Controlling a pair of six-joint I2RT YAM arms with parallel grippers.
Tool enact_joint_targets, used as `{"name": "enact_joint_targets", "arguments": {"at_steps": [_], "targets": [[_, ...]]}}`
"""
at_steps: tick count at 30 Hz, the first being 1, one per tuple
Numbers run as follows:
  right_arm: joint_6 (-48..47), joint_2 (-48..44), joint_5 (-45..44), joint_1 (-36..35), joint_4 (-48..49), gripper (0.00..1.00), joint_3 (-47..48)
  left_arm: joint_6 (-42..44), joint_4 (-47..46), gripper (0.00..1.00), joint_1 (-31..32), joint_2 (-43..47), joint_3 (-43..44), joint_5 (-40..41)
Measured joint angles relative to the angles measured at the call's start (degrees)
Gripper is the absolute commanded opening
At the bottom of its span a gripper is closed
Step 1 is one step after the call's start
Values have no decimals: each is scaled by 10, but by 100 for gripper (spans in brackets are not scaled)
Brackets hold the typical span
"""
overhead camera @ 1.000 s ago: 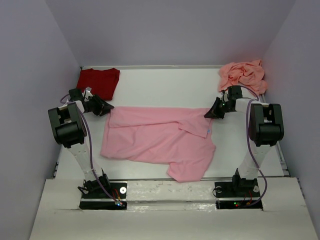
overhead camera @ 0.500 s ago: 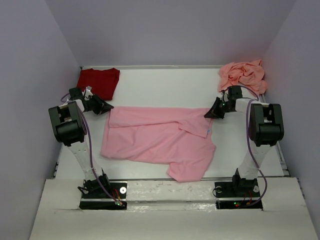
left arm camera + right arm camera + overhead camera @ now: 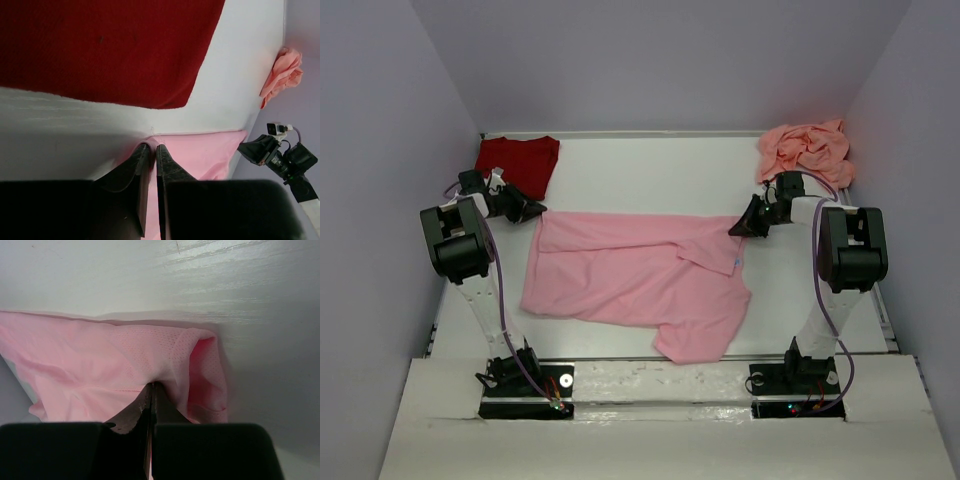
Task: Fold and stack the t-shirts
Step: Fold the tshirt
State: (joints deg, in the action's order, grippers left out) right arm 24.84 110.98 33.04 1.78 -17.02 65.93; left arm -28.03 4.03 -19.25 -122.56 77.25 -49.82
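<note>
The light pink t-shirt (image 3: 640, 275) lies spread flat across the middle of the table, its small white label (image 3: 736, 265) near the right side. My left gripper (image 3: 533, 210) sits at the shirt's far left corner; in the left wrist view its jaws (image 3: 152, 146) are pinched on the pink cloth (image 3: 205, 155). At the shirt's far right corner my right gripper (image 3: 738, 228) is shut on a bunched fold of the pink fabric (image 3: 125, 360). The dark red t-shirt (image 3: 518, 163) lies folded at the back left. The salmon-pink t-shirt (image 3: 805, 148) lies crumpled at the back right.
The white table (image 3: 650, 170) is walled in by lilac panels on three sides. The red shirt (image 3: 110, 50) lies just beyond my left fingers. Both arm bases stand at the near edge.
My left gripper has closed down on the pink shirt's far left corner and shifted slightly toward the back. The right gripper has kept its hold without moving.
</note>
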Motion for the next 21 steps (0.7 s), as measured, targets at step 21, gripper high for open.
{"name": "enact_joint_targets", "arguments": {"at_steps": [21], "targets": [[-1,0,0,0,0,0,0,-31,4,40,0,-19,68,-36]]}}
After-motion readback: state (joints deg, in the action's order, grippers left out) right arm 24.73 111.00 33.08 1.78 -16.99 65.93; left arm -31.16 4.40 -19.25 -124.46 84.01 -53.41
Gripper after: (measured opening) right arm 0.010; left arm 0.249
